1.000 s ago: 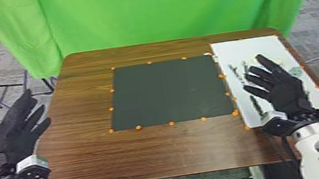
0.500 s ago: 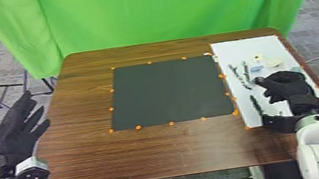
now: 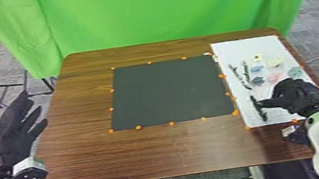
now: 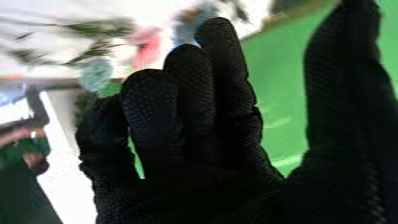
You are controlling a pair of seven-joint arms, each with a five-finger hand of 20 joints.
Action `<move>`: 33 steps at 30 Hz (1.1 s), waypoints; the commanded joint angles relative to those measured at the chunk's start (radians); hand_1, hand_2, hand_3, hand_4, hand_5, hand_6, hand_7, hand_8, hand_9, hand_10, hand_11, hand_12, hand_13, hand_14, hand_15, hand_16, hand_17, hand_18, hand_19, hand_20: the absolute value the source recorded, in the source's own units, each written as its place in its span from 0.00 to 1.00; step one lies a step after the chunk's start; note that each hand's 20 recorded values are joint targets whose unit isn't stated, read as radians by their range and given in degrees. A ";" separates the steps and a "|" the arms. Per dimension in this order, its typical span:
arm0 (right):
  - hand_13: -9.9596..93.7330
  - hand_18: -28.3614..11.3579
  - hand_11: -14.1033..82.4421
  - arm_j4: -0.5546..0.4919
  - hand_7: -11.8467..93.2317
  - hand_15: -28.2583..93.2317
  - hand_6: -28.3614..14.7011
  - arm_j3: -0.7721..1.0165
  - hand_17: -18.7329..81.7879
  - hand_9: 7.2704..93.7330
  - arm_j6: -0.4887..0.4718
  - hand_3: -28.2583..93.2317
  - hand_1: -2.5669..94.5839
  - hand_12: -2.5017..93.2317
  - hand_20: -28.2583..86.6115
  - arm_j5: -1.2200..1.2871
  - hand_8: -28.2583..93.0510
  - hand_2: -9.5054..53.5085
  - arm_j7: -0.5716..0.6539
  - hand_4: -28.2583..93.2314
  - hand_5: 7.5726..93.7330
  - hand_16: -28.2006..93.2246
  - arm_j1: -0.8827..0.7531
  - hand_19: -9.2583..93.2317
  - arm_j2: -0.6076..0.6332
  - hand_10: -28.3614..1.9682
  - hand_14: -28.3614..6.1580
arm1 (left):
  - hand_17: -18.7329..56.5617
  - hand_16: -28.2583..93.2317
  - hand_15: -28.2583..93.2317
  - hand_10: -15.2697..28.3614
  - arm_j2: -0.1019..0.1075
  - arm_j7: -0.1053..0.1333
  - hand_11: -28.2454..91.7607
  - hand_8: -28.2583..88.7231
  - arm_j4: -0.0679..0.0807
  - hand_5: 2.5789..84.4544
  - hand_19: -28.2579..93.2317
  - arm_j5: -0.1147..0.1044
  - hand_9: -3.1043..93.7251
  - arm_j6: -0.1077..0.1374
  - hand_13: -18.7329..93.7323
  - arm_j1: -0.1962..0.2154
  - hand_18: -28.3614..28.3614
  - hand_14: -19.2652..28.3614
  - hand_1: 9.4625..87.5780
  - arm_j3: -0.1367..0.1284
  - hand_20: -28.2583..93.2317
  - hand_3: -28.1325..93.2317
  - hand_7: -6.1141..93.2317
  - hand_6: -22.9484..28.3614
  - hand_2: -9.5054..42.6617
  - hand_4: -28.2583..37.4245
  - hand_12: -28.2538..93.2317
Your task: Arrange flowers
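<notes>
Drawn back, uncovering a pink flower, the right robot hand, mostly closed, hides part of the white board

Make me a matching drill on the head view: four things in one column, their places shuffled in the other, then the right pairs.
Things
1. left hand
2. right hand
3. dark mat
4. pink flower

Places
A. mid-table, left of the white sheet
B. on the sheet, farther from the robot than the hand there
C. at the left side of the table
D. over the sheet's near half

Pairs: 1-C, 2-D, 3-A, 4-B
</notes>
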 commanded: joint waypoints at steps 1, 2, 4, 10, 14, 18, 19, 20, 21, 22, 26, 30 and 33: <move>0.64 0.19 0.74 0.073 0.58 0.87 0.65 -0.035 0.42 0.62 -0.040 0.67 0.36 0.44 0.71 -0.125 0.08 0.00 0.056 0.00 0.60 0.49 0.007 0.91 -0.018 0.49 0.46 | 0.09 0.30 0.34 0.54 -0.001 -0.003 0.32 0.16 -0.007 0.20 0.52 0.002 0.18 0.007 0.26 0.006 0.80 0.64 0.19 -0.006 0.31 0.80 0.24 0.47 0.12 0.00 0.41; 0.64 0.19 0.74 0.074 0.58 0.87 0.64 -0.031 0.42 0.62 -0.044 0.68 0.36 0.44 0.71 -0.117 0.08 0.00 0.052 0.00 0.60 0.49 0.002 0.91 -0.021 0.49 0.46 | 0.09 0.30 0.34 0.54 0.000 -0.003 0.32 0.16 -0.006 0.20 0.52 0.002 0.18 0.007 0.26 0.006 0.80 0.64 0.19 -0.006 0.31 0.80 0.24 0.47 0.12 0.00 0.41; 0.63 0.19 0.74 0.074 0.58 0.87 0.64 -0.032 0.42 0.62 -0.048 0.69 0.35 0.44 0.71 -0.102 0.08 0.00 0.047 0.00 0.60 0.49 0.001 0.91 -0.027 0.49 0.46 | 0.09 0.30 0.34 0.54 -0.001 -0.002 0.32 0.16 -0.008 0.20 0.52 0.001 0.18 0.007 0.26 0.010 0.80 0.63 0.19 -0.010 0.31 0.79 0.25 0.47 0.12 0.00 0.41; 0.63 0.19 0.74 0.081 0.58 0.88 0.64 -0.053 0.42 0.62 -0.059 0.69 0.34 0.44 0.71 -0.090 0.08 0.00 0.037 0.00 0.60 0.48 0.001 0.91 -0.035 0.48 0.46 | 0.09 0.30 0.34 0.54 0.003 -0.004 0.32 0.16 -0.004 0.20 0.52 -0.001 0.18 0.002 0.26 0.008 0.80 0.63 0.19 -0.006 0.31 0.79 0.25 0.47 0.12 0.00 0.41; 0.63 0.19 0.74 0.089 0.58 0.88 0.63 -0.066 0.42 0.62 -0.061 0.71 0.31 0.43 0.71 -0.087 0.08 0.00 0.033 0.00 0.60 0.48 0.008 0.91 -0.041 0.48 0.45 | 0.09 0.30 0.34 0.54 0.007 -0.006 0.32 0.16 -0.002 0.20 0.52 -0.001 0.18 0.003 0.26 0.004 0.80 0.63 0.19 -0.007 0.31 0.79 0.25 0.47 0.12 0.00 0.41; 0.63 0.19 0.74 0.103 0.58 0.88 0.63 -0.094 0.43 0.62 -0.080 0.72 0.30 0.43 0.71 -0.093 0.08 0.00 0.025 0.00 0.60 0.48 0.020 0.92 -0.042 0.48 0.45 | 0.09 0.30 0.34 0.54 0.008 -0.005 0.32 0.16 -0.003 0.20 0.52 -0.002 0.18 0.004 0.26 0.005 0.80 0.63 0.19 -0.004 0.31 0.79 0.25 0.47 0.12 0.00 0.41; 0.63 0.19 0.74 0.105 0.58 0.88 0.63 -0.101 0.43 0.62 -0.085 0.72 0.30 0.43 0.71 -0.094 0.08 0.00 0.024 0.00 0.60 0.48 0.020 0.92 -0.041 0.47 0.45 | 0.09 0.30 0.34 0.54 0.007 -0.005 0.32 0.16 -0.004 0.20 0.52 -0.002 0.18 0.002 0.26 0.007 0.80 0.63 0.19 -0.005 0.31 0.79 0.25 0.47 0.12 0.00 0.41; 0.63 0.19 0.74 0.111 0.58 0.88 0.63 -0.114 0.43 0.62 -0.094 0.73 0.29 0.43 0.70 -0.098 0.08 0.00 0.028 0.00 0.60 0.48 0.029 0.92 -0.041 0.47 0.45 | 0.09 0.30 0.34 0.54 0.008 -0.009 0.32 0.16 -0.002 0.20 0.52 -0.002 0.18 0.000 0.26 0.001 0.80 0.63 0.19 -0.004 0.31 0.79 0.25 0.47 0.12 0.00 0.41; 0.63 0.19 0.74 0.116 0.58 0.88 0.63 -0.127 0.43 0.62 -0.093 0.73 0.29 0.43 0.70 -0.105 0.08 0.00 0.026 0.00 0.60 0.48 0.032 0.92 -0.039 0.47 0.45 | 0.09 0.30 0.34 0.54 0.009 -0.008 0.32 0.16 -0.001 0.20 0.52 -0.002 0.18 0.000 0.26 0.001 0.80 0.63 0.19 -0.003 0.31 0.79 0.25 0.47 0.12 0.00 0.41; 0.63 0.19 0.74 0.120 0.58 0.88 0.63 -0.135 0.43 0.62 -0.111 0.74 0.29 0.43 0.70 -0.111 0.08 0.00 0.025 0.00 0.60 0.48 0.039 0.92 -0.042 0.48 0.45 | 0.09 0.30 0.34 0.54 0.008 -0.009 0.32 0.16 -0.001 0.20 0.52 -0.001 0.18 -0.001 0.26 0.002 0.80 0.63 0.19 -0.004 0.31 0.79 0.25 0.47 0.12 0.00 0.41; 0.64 0.19 0.74 0.145 0.58 0.88 0.64 -0.190 0.43 0.63 -0.143 0.79 0.28 0.43 0.70 -0.142 0.08 0.00 0.043 0.00 0.60 0.48 0.064 0.92 -0.037 0.49 0.45 | 0.09 0.30 0.34 0.54 0.009 -0.009 0.32 0.16 -0.001 0.20 0.52 -0.002 0.18 0.000 0.26 0.001 0.80 0.63 0.19 -0.002 0.31 0.79 0.25 0.47 0.12 0.00 0.40; 0.66 0.19 0.76 0.162 0.61 0.89 0.66 -0.220 0.45 0.65 -0.155 0.81 0.32 0.44 0.71 -0.109 0.08 0.00 0.065 0.00 0.62 0.48 0.075 0.94 -0.042 0.52 0.48 | 0.09 0.30 0.34 0.54 0.007 -0.007 0.32 0.16 -0.002 0.20 0.52 -0.001 0.18 0.003 0.26 0.002 0.80 0.64 0.19 -0.003 0.31 0.80 0.24 0.47 0.12 0.00 0.40; 0.69 0.19 0.78 0.179 0.63 0.90 0.68 -0.245 0.47 0.69 -0.163 0.81 0.34 0.45 0.71 -0.138 0.08 0.00 0.068 0.00 0.65 0.49 0.080 0.96 -0.041 0.57 0.49 | 0.09 0.30 0.34 0.54 0.004 -0.008 0.32 0.16 -0.006 0.20 0.52 -0.001 0.18 0.003 0.26 0.008 0.80 0.64 0.19 -0.005 0.31 0.79 0.24 0.47 0.12 0.00 0.40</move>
